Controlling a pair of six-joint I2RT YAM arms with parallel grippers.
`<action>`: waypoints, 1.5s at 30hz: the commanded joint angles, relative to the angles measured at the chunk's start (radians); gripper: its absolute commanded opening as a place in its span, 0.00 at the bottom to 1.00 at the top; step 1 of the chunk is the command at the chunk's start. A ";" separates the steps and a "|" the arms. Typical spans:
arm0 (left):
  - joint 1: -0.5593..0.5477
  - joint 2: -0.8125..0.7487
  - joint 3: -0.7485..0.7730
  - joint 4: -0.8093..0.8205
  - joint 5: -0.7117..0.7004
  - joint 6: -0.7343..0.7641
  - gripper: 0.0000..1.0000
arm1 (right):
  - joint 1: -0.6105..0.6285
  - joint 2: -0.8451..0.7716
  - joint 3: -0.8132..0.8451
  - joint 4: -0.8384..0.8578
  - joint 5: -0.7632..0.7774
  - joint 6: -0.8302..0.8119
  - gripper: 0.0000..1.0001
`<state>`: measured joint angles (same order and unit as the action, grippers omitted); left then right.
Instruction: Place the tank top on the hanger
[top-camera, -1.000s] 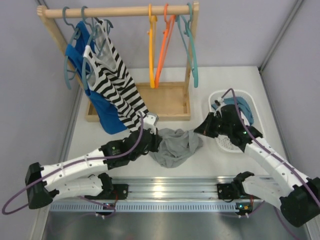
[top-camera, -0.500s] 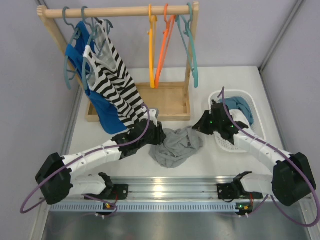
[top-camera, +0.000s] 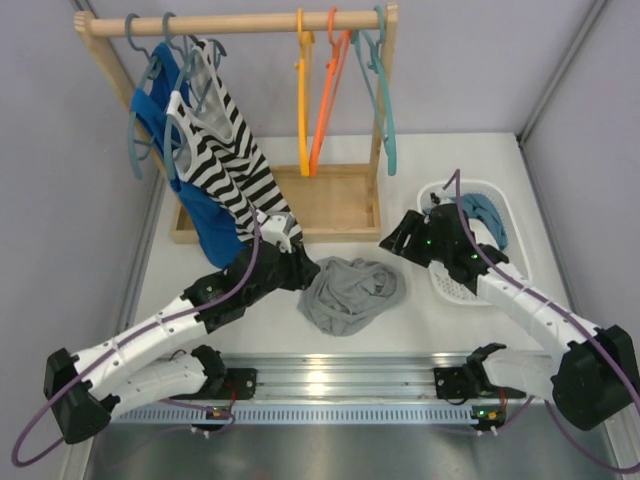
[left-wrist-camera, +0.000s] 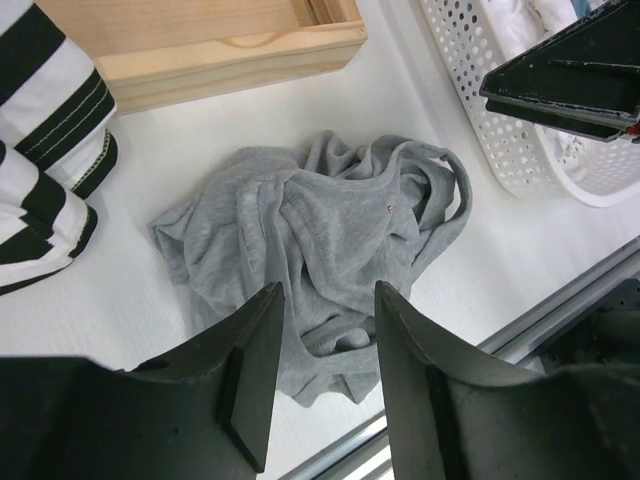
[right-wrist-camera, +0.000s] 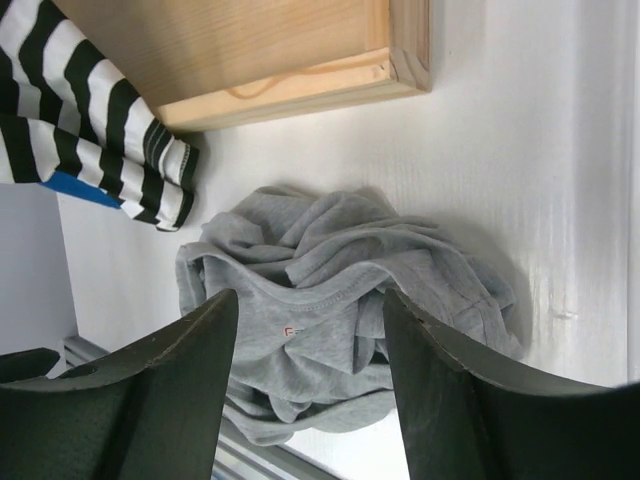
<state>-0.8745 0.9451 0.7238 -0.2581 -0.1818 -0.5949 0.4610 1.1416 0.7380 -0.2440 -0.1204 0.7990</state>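
Two arms lean in over the table (top-camera: 450, 325), one on each side of the tank top (top-camera: 352, 292). It lies in a crumpled grey heap on the white surface, just in front of the wooden rack's base tray (top-camera: 335, 205).

The left gripper (top-camera: 296, 266) sits at the heap's left edge with its jaws apart and nothing held. The right gripper (top-camera: 392, 243) is at the heap's upper right, near the white basket (top-camera: 470, 186), and it too is spread and holding nothing. Whether either fingertip brushes the cloth, I can't quite make out.

The hanger (top-camera: 304, 100) hangs by its hook from the rail (top-camera: 250, 22) at the back, well apart from the top. The striped top (top-camera: 225, 160) has its hem just beside the left gripper.
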 joint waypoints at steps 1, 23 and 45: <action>0.005 -0.081 0.069 -0.111 -0.021 0.030 0.47 | 0.015 -0.077 0.049 -0.029 0.031 -0.037 0.61; 0.005 0.096 0.807 0.005 -0.329 0.418 0.49 | 0.015 -0.283 -0.014 -0.152 0.041 -0.083 0.62; 0.204 0.644 1.487 -0.274 -0.190 0.432 0.53 | 0.015 -0.398 -0.034 -0.236 0.045 -0.092 0.61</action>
<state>-0.6884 1.5963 2.1735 -0.4973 -0.4450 -0.1440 0.4622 0.7612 0.6880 -0.4892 -0.0734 0.7185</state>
